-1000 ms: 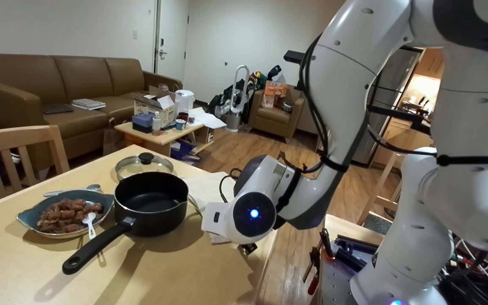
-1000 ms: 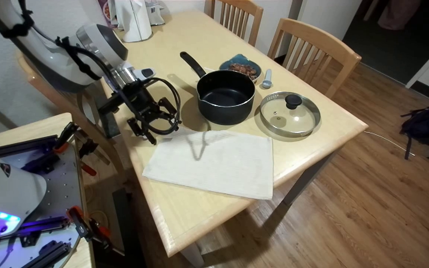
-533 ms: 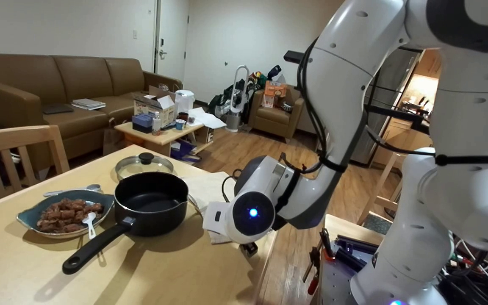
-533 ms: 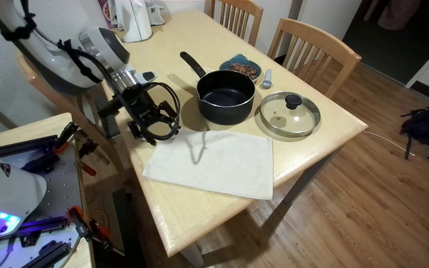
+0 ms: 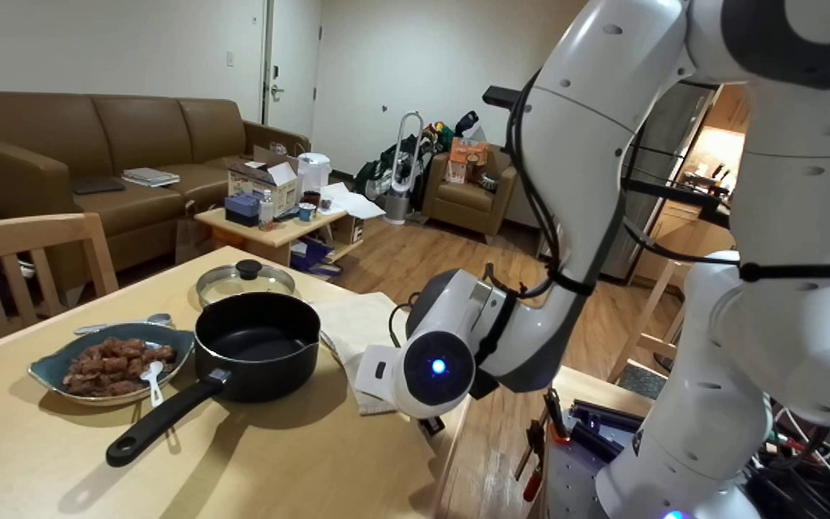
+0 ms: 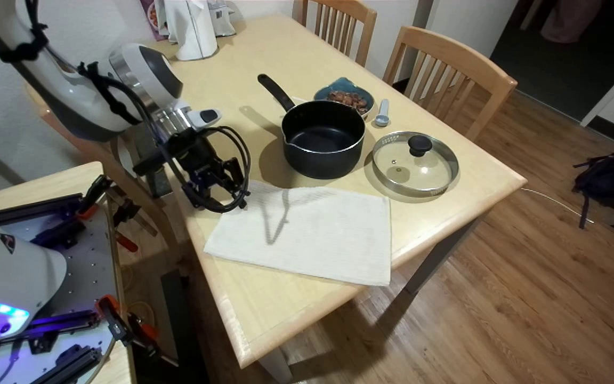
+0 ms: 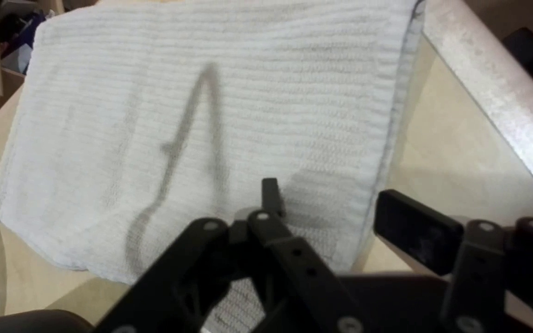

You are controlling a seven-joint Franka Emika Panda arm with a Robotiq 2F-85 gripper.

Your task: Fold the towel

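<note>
Towel (image 6: 328,240): off-white, ribbed; lies flat on the wooden table (image 6: 264,306), lower centre of the frame in an exterior view; fills most of the wrist view, a lower layer showing along its right edge there;
Gripper (image 7: 343,212): black, two fingers spread wide apart; at the bottom of the wrist view, the towel's right edge seen through the gap; in an exterior view, left of centre, over the towel's upper left part; contact with the towel: cannot tell;
Robot arm (image 5: 581,108): white; right half of the frame in an exterior view; blue light (image 5: 439,367) at its wrist;
Saucepan (image 6: 323,133): black, upright; upper centre of the frame in an exterior view, just beside the towel's upper edge; handle (image 6: 276,92) toward the upper left;
Glass lid (image 6: 419,173): knob (image 6: 419,145) up; right of the saucepan, near the towel;
Blue dish (image 5: 51,369): left of the frame in an exterior view; holds brown food chunks (image 5: 112,364), a white spoon (image 5: 155,382) resting across its rim;
Grey scoop (image 6: 383,113): upper right of centre, between blue dish and glass lid;
Sofa (image 5: 141,137): brown; upper left of the frame
</note>
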